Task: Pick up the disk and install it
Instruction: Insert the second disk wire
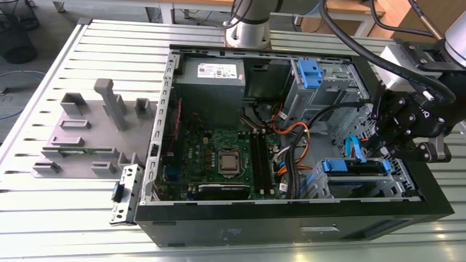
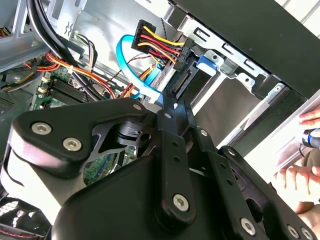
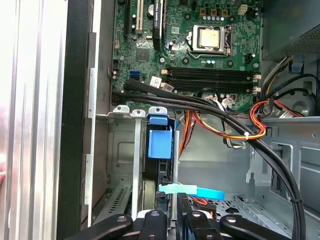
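The disk [image 1: 354,167] sits in the lower drive bay at the front right corner of the open computer case [image 1: 291,218], its blue plastic rail facing up. In the first wrist view the disk [image 3: 160,144] stands on edge between the bay's metal walls, with a blue tab at its end. My gripper [image 1: 381,149] hangs just to the exterior view's right of the bay, slightly open, with its tips at the disk's end. In both wrist views the gripper [image 3: 172,214] [image 2: 169,103] points into the bay. I cannot tell whether it touches the disk.
A bundle of power cables [image 3: 235,130] and a light blue data cable [image 2: 131,75] cross the space beside the bay. The motherboard [image 1: 226,158] covers the left part of the case floor. A second blue-railed cage [image 1: 309,71] sits at the back. A person's hand [image 2: 302,175] rests outside the case. Grey fixtures [image 1: 87,131] stand to the left.
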`<state>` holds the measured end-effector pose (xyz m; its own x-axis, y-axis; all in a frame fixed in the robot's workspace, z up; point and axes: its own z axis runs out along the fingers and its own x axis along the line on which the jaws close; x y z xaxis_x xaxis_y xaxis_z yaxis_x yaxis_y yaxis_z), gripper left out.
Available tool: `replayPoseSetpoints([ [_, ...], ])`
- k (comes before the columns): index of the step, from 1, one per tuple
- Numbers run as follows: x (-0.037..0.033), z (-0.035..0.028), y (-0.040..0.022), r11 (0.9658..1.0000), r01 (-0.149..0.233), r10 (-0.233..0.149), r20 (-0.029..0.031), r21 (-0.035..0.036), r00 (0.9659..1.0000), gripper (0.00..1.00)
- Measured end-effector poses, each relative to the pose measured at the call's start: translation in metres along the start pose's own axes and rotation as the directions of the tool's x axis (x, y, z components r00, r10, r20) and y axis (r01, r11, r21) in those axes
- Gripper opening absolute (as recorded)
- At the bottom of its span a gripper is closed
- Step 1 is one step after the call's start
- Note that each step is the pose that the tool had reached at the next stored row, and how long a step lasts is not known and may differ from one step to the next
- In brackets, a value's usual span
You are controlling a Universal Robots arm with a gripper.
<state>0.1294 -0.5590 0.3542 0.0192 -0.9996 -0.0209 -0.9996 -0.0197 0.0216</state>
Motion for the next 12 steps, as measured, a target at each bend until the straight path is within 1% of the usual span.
replayPoseSetpoints([
  [7, 0.0, -0.0003, -0.0002, 1.0, 0.0, 0.0, 0.0, 0.0, 1.0, 0.24],
  [12, -0.0009, 0.0, -0.0031, 1.0, 0.0, 0.0, 0.0002, 0.0, 1.0, 0.24],
])
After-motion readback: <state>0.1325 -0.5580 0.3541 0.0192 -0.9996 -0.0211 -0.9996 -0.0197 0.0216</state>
